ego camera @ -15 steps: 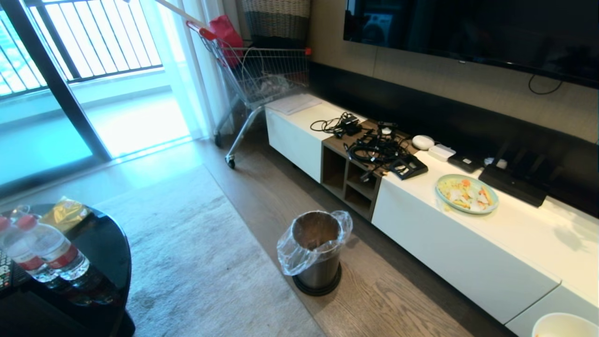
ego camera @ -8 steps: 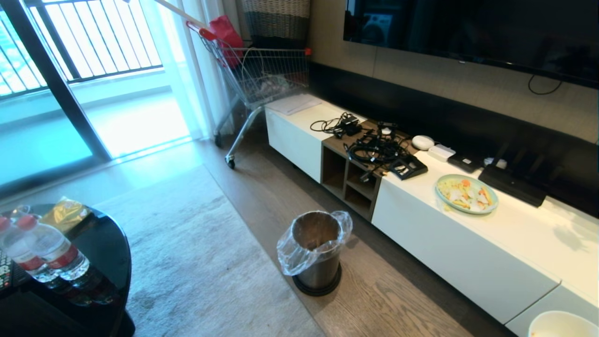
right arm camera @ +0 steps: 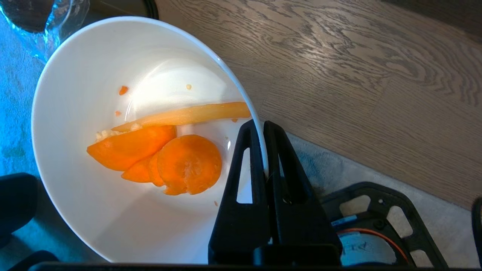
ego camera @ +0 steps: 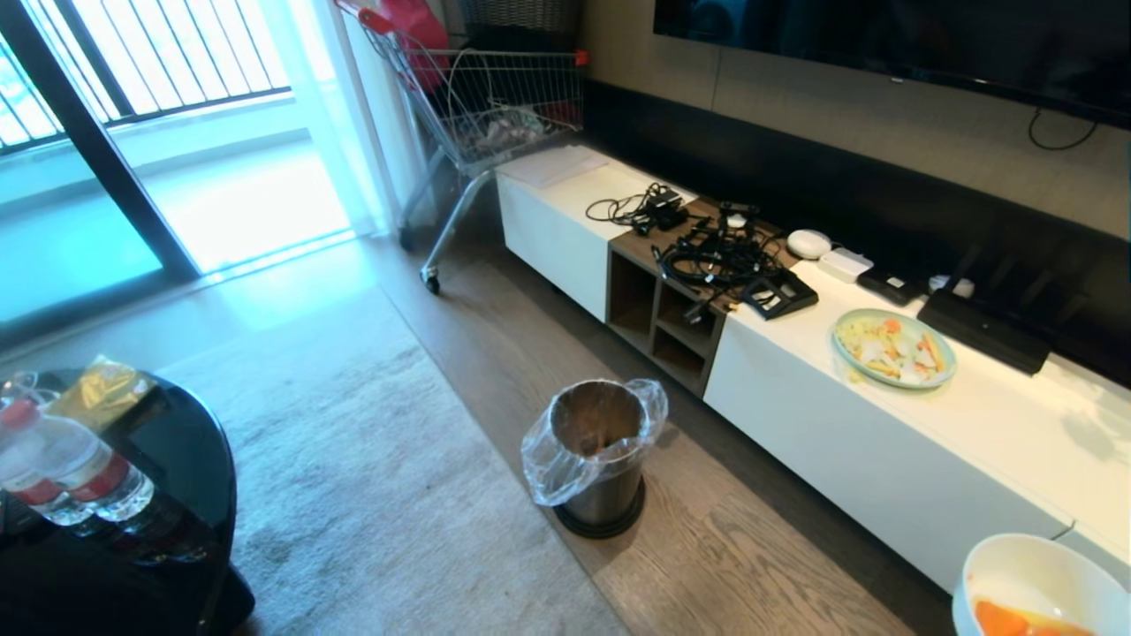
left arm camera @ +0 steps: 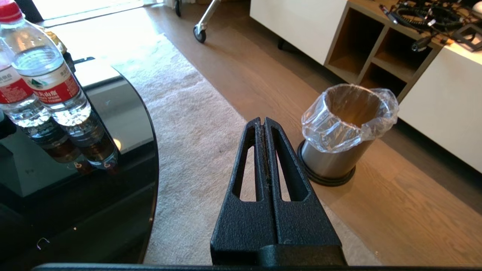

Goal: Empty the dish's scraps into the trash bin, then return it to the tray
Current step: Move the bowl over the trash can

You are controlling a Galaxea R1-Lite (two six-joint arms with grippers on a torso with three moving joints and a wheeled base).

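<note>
Wood floor [right arm camera: 376,75] | right gripper [right arm camera: 262,126] pinches dish [right arm camera: 75,94] rim (scraps [right arm camera: 165,154] inside)

Bare wood floor [ego camera: 751,565] lies open between the held dish [ego camera: 1038,587] and the trash bin [ego camera: 599,455], whose mouth stands uncovered, hemmed by the white cabinet [ego camera: 848,450] just behind, while the black table [ego camera: 168,495] with its bottles [ego camera: 75,473] stands well apart across the rug [ego camera: 371,495].

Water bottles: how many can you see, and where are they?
2. Both water bottles stand side by side on the black round table at the robot's left: one nearer its edge, the other behind it, partly cut off. More may sit out of frame.
</note>
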